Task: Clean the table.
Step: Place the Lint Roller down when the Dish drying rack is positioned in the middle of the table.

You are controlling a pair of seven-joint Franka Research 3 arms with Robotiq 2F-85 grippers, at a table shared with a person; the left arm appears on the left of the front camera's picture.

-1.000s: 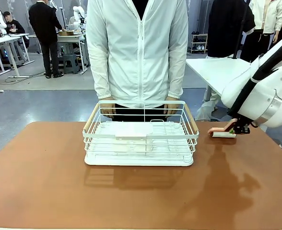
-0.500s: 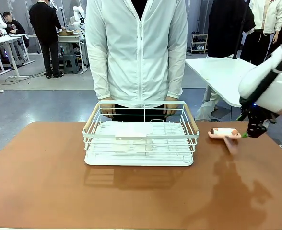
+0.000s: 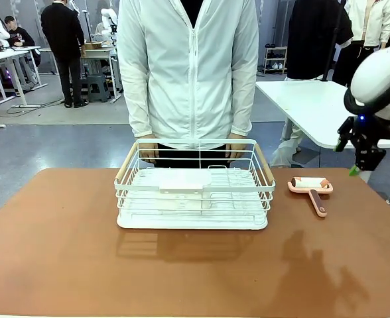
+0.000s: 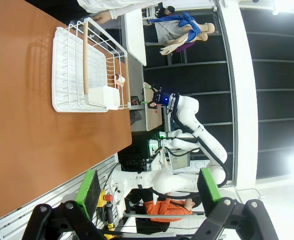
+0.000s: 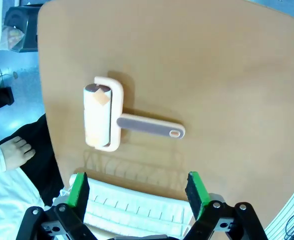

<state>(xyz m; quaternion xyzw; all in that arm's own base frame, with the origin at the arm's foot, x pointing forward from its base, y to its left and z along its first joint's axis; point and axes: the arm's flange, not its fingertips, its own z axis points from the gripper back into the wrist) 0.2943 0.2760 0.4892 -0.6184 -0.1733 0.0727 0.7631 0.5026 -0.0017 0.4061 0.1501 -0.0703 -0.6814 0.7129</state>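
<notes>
front view: terracotta counter [image 3: 62, 252] carries a white wire dish rack [image 3: 195, 189] at centre-back, with the person's hands [image 3: 148, 151] behind it. a pink lint roller [image 3: 312, 189] lies flat just right of the rack, nothing touching it. right gripper [image 3: 355, 169] hangs raised near the counter's right edge, well apart from the roller, carrying nothing. left wrist view: left gripper [image 4: 147, 187] off the counter's near edge, green-padded fingers [image 4: 90, 189] apart, empty; rack farther along the top. right wrist view: right fingers [image 5: 79, 190] spread wide above the lint roller [image 5: 104, 117], which lies free on the bare top. judgement: no crumbs or marks visible; rack and roller remain on the counter, so whether wiping is done i cannot tell.
</notes>
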